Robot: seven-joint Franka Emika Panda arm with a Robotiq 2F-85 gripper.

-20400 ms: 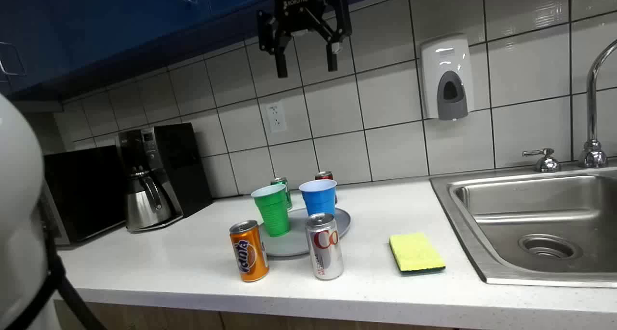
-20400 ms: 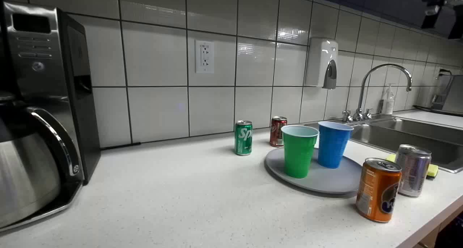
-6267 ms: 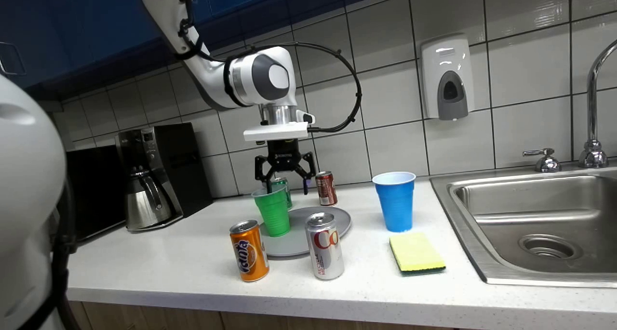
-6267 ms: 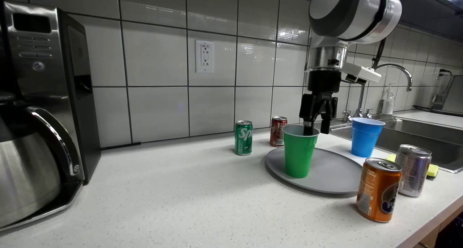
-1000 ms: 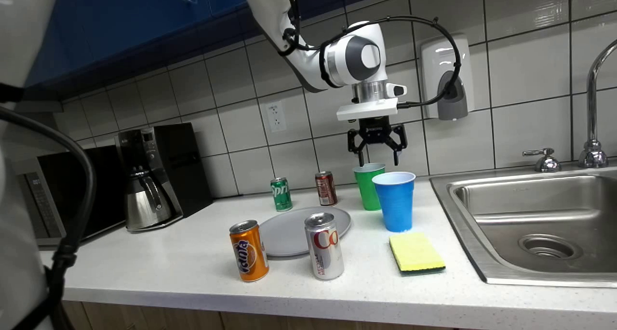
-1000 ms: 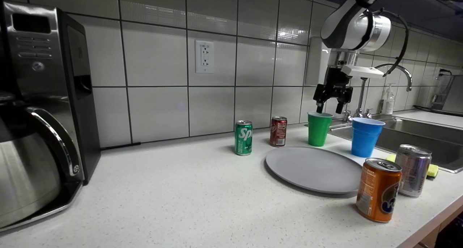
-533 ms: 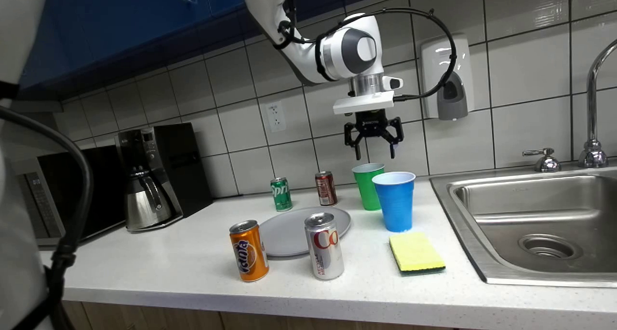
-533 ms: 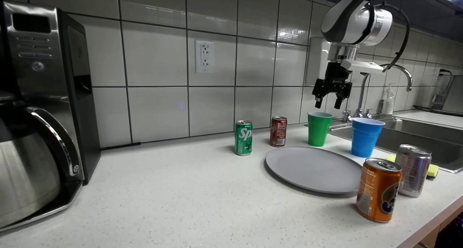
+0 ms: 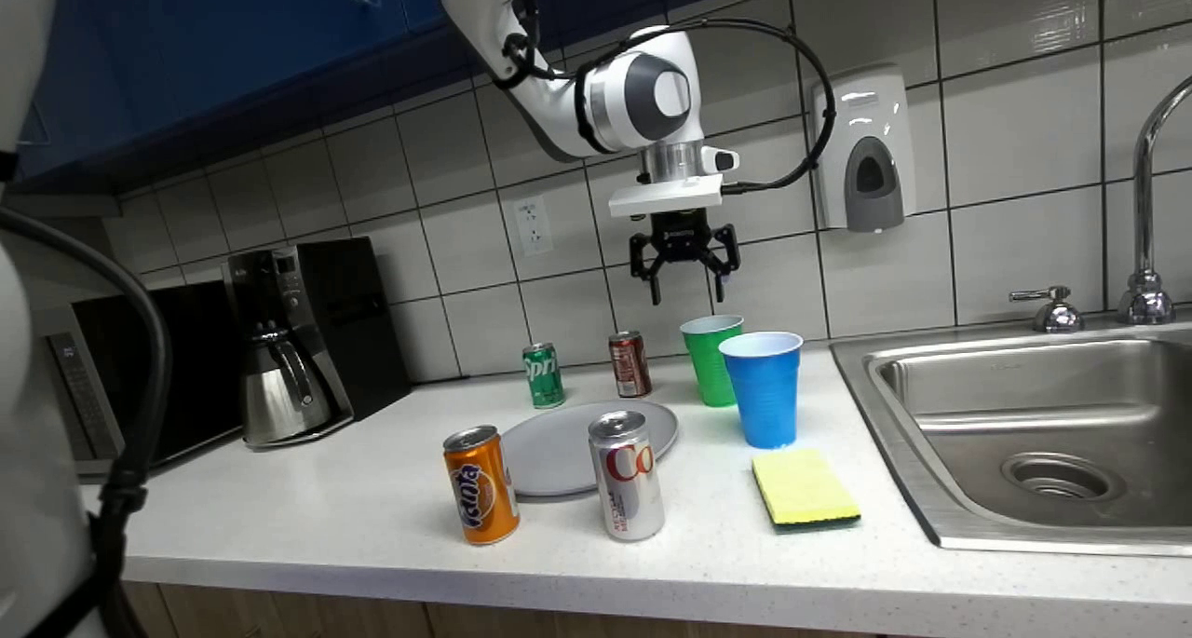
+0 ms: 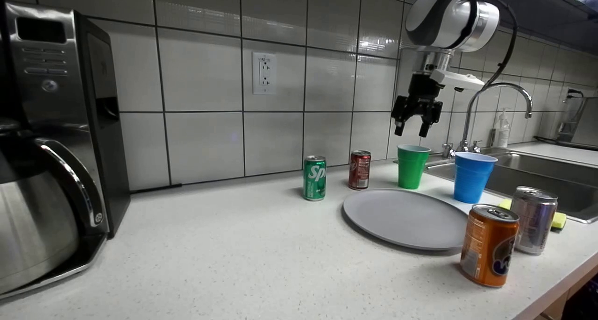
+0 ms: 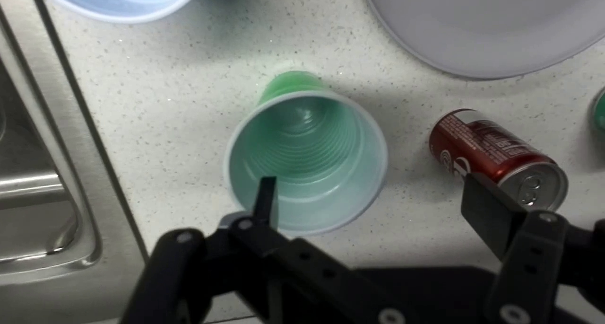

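top centre in an exterior view | arm (image 9: 554, 114): white, rounded; panels (image 9: 641, 100): dark grey; straps (image 9: 582, 112): black | ring (image 9: 672, 161): silver | bracket (image 9: 666, 196): flat, white | cable (image 9: 827, 112): black, looped | gripper (image 9: 687, 297): black, two-fingered | screws (image 11: 514, 314): round, grey heads, low in wrist view

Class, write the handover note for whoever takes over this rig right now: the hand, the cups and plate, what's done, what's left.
Hand: open, holding nothing, raised clear of the green cup.
Cups: the green one and the blue cup stand upright on the counter, between the gray plate and the sink.
Around the plate, upright: orange Fanta can, silver can, green Sprite can, red can.
Done: both cups, on the plate earlier, are now off it.
Left: seemingly no cup to shift; perhaps only drawing back without tipping the green cup.
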